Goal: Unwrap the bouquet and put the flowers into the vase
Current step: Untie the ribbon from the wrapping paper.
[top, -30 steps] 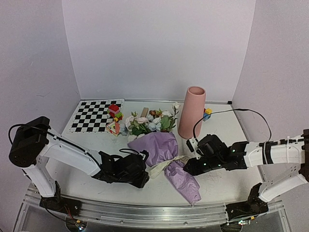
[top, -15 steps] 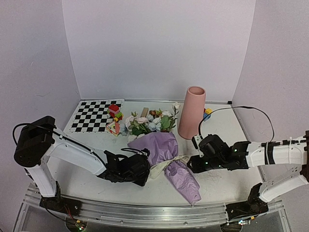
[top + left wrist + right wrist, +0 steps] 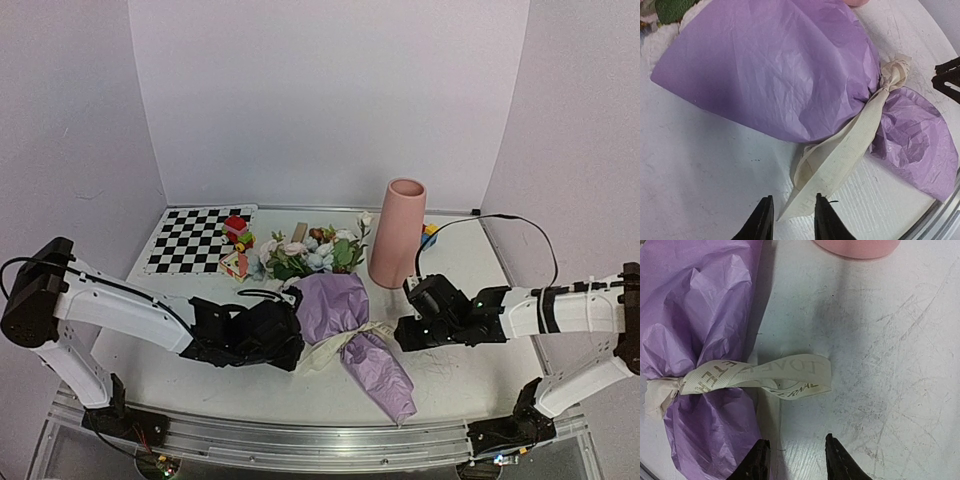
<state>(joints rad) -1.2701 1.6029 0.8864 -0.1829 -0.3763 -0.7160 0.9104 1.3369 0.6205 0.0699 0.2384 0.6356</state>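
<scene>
The bouquet (image 3: 340, 320) lies on its side in the middle of the worktop (image 3: 470, 275). Its narrow purple end points toward the near edge. Its flowers (image 3: 305, 252) spill out toward the far edge, beside a checkerboard mat (image 3: 195, 238) and a cluster of toy blocks (image 3: 237, 232). The cone is not yet unwrapped: a cream ribbon (image 3: 850, 145) cinches the crinkled paper at a knot (image 3: 895, 70).

The vase (image 3: 400, 235) stands upright toward the far right of the worktop, just beside the bouquet's wide end, with nothing seen in its mouth.

The left claw (image 3: 793, 201) is low over the worktop on the bouquet's left side, released. Its fingers stand apart, and the tip of the ribbon's long flat tail lies between them, unpinched.

The right claw (image 3: 797, 441) sits on the bouquet's right side, also released, with bare worktop between its fingers. The ribbon's printed loop stands open just ahead of it, apart from both fingertips. The vase's base is farther ahead, at the top of the right wrist view.
</scene>
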